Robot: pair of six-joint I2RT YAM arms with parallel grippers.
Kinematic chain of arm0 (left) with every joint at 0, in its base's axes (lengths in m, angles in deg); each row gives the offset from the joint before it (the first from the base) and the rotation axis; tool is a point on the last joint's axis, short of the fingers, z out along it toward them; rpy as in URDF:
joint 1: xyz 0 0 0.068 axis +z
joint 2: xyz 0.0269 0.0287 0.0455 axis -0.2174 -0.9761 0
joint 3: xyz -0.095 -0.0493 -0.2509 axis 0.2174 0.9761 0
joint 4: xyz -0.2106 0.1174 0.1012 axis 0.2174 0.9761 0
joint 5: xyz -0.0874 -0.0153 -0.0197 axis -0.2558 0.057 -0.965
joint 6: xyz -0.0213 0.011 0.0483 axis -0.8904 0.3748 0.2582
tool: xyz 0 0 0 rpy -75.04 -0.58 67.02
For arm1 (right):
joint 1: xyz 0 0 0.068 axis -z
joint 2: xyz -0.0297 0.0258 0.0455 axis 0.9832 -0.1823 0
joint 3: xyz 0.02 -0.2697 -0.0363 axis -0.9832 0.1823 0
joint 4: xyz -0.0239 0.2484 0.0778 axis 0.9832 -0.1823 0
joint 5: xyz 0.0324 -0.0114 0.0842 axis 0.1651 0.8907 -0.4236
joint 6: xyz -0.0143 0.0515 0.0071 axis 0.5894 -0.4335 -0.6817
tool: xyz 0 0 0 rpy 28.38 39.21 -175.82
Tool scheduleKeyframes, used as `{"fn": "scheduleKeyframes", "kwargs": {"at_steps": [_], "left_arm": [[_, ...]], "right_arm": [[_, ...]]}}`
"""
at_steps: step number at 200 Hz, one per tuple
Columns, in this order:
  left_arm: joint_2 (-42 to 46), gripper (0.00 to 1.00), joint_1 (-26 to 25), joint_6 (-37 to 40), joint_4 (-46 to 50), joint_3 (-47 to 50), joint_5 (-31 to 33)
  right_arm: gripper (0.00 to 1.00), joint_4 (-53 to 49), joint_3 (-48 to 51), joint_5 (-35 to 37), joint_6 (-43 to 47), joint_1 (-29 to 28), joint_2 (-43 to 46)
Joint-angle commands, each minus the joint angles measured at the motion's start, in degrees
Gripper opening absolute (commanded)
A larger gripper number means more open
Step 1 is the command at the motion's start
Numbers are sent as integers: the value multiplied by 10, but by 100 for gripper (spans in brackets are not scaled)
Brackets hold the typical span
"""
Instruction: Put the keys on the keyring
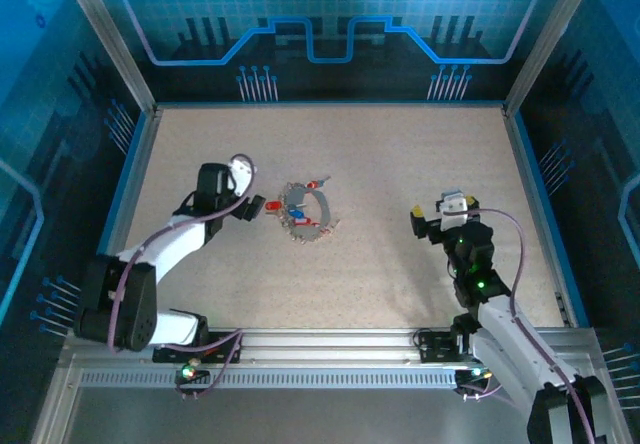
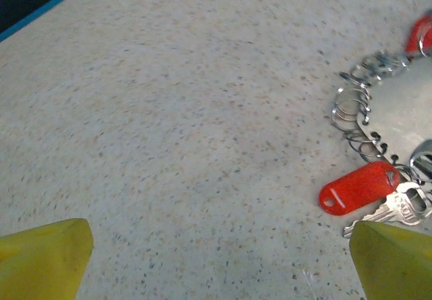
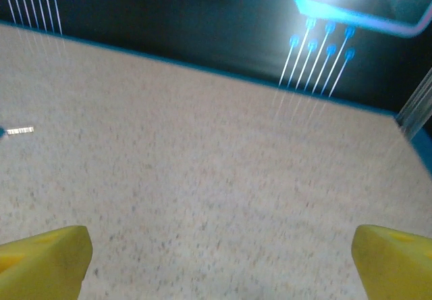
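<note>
The keyring [image 1: 322, 204], a thin grey ring, lies mid-table with small keys along its rim: a red-headed key [image 1: 318, 181] at its far side and a blue-headed key [image 1: 298, 214] inside it. My left gripper [image 1: 250, 207] sits just left of the ring, open over bare table. In the left wrist view the ring's rim [image 2: 370, 136] carries several small split rings, and a red-headed key [image 2: 359, 186] with a silvery key [image 2: 398, 209] lies just ahead of the right fingertip [image 2: 395, 259]. My right gripper [image 1: 420, 222] is open, well right of the ring, and holds nothing.
Speckled beige tabletop [image 1: 400, 154] is bounded by blue walls and an aluminium frame [image 1: 330, 344] at the near edge. The right wrist view looks across bare table [image 3: 202, 178] toward the dark back wall.
</note>
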Motion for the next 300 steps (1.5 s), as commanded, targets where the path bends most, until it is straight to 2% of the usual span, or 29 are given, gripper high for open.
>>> {"fn": "scheduleKeyframes", "kwargs": {"at_steps": [1, 21, 41, 71, 84, 97, 109, 124, 134, 150, 191, 300], "left_arm": [[33, 99, 21, -109, -162, 70, -41], [31, 99, 31, -145, -267, 121, -43], [-7, 99, 45, -170, -348, 148, -80], [-69, 99, 51, -184, -468, 186, -54], [-97, 99, 56, -190, -517, 197, -51], [-136, 99, 57, -193, -575, 202, -36], [-117, 99, 57, -199, -511, 186, -31], [-123, 99, 57, -202, -485, 167, -17], [-125, 99, 58, -205, -476, 161, -9], [-125, 99, 58, -208, -471, 158, -5], [-125, 99, 60, -221, -460, 152, 27], [-125, 99, 63, -223, -459, 152, 24]], "right_arm": [[100, 74, 12, 7, -26, 9, -45], [100, 143, 18, 7, -23, 10, -114], [100, 190, 8, -15, -34, 16, -185], [100, 272, -23, -35, -19, 24, -289], [100, 260, -50, -32, -10, 28, -320], [100, 290, -58, -36, -8, 38, -356], [100, 317, -63, -35, -20, 47, -400], [100, 366, -70, -32, -15, 46, -459], [100, 274, -104, -37, -14, 44, -447], [100, 233, -129, -77, -25, 65, -452], [100, 222, -139, -100, -35, 80, -456], [100, 221, -139, -100, -35, 80, -456]]}}
